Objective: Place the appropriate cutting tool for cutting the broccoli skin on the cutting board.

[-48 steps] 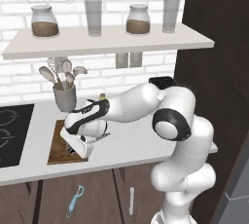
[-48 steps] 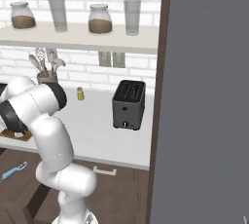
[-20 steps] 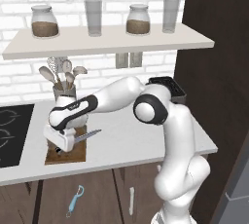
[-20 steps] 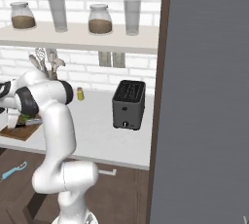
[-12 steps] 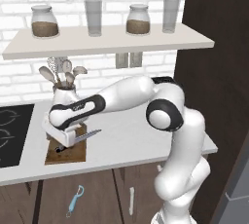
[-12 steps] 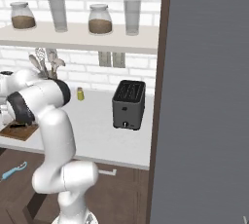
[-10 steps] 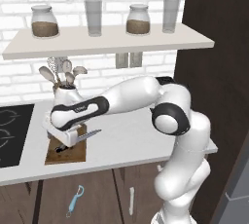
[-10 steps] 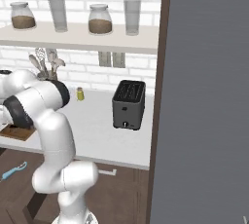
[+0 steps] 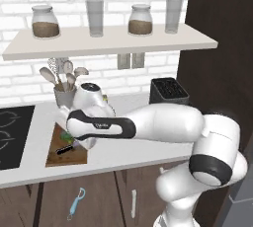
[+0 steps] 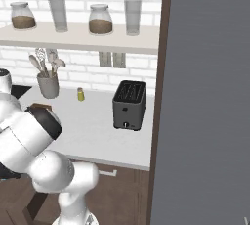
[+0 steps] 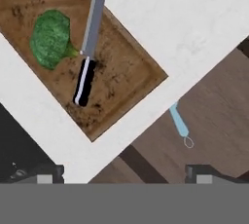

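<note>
The dark brown cutting board (image 11: 121, 67) lies on the white counter, seen from above in the hand view. On it rests the knife (image 11: 86, 74), its black handle over the board's middle and its silver blade running off toward the top edge of that view. The green broccoli (image 11: 51, 38) lies beside the blade on the board. My gripper (image 11: 124, 175) hovers above, open, its fingertips (image 11: 41, 175) wide apart with nothing between them. In the left base view the board (image 9: 59, 156) carries the knife handle (image 9: 64, 149) and the broccoli (image 9: 65, 136) just below my forearm.
A light blue peeler (image 9: 75, 204) is at the cabinet fronts, below the counter's edge. A grey utensil holder (image 9: 64, 96) stands behind the board, a black cooktop (image 9: 10, 134) to its left, a toaster (image 10: 129, 104) to the right. A shelf (image 9: 108, 41) with jars hangs above.
The knife, held over the board's edge before, now lies loose on the board. My gripper has let go of it and risen.
</note>
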Controlling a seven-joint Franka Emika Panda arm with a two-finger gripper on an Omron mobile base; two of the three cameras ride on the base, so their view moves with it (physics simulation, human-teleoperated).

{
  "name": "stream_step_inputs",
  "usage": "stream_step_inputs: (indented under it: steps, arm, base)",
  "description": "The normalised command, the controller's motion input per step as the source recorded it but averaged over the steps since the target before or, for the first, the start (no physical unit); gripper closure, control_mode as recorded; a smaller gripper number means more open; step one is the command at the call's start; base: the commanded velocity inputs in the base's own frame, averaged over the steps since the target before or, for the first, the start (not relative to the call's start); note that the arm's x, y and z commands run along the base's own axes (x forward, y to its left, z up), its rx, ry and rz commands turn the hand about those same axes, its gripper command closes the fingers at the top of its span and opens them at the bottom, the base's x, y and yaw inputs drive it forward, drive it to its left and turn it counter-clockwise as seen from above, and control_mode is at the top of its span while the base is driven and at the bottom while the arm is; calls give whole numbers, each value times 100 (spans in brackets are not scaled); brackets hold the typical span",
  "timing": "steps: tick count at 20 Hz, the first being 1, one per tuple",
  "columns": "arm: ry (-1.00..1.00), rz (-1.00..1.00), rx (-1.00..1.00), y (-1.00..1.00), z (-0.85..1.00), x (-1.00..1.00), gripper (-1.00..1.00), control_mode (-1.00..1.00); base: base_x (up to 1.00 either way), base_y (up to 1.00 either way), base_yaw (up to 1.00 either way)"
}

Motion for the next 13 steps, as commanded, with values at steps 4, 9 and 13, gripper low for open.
stream_step_inputs:
  steps: [4,9,13]
  arm:
    - [-14,0,11,-75,46,-39,-100,-100]
    - [-9,0,13,-84,51,-29,-100,-100]
    - [-4,0,12,-78,54,-21,-100,-100]
  base:
    - [0,0,0]
    - [0,0,0]
    - [0,0,0]
